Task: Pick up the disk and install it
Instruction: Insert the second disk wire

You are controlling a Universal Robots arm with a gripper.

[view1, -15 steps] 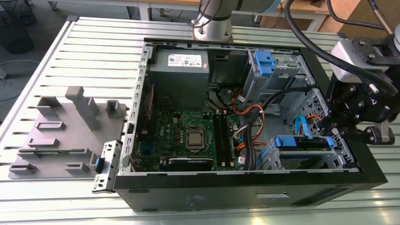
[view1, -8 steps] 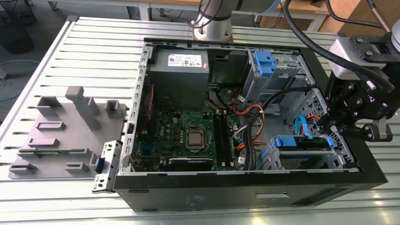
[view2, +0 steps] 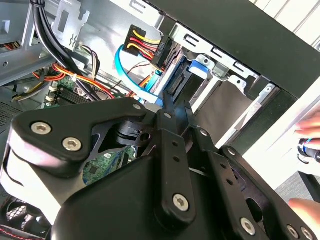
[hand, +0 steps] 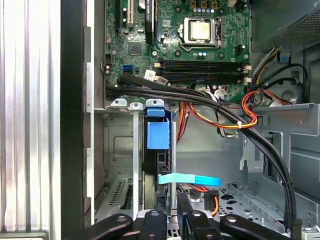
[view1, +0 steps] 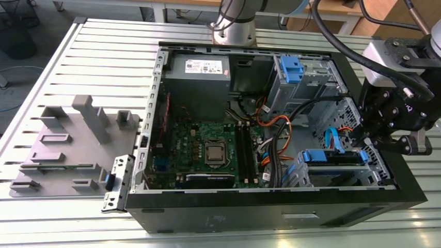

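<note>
Over at the corner of the open computer case (view1: 276, 204), on the exterior view's right, the gripper (view1: 370, 143) hangs just above the drive bay, close inside the black rim. Its fingers are drawn together with nothing between them. The disk (view1: 323, 156) sits on edge in the bay, with metal walls tight on both sides. The first wrist view shows its blue handle (hand: 158, 135) and a flat blue cable (hand: 190, 179). The exterior view adds the slatted table (view1: 103, 57) around the case.
</note>
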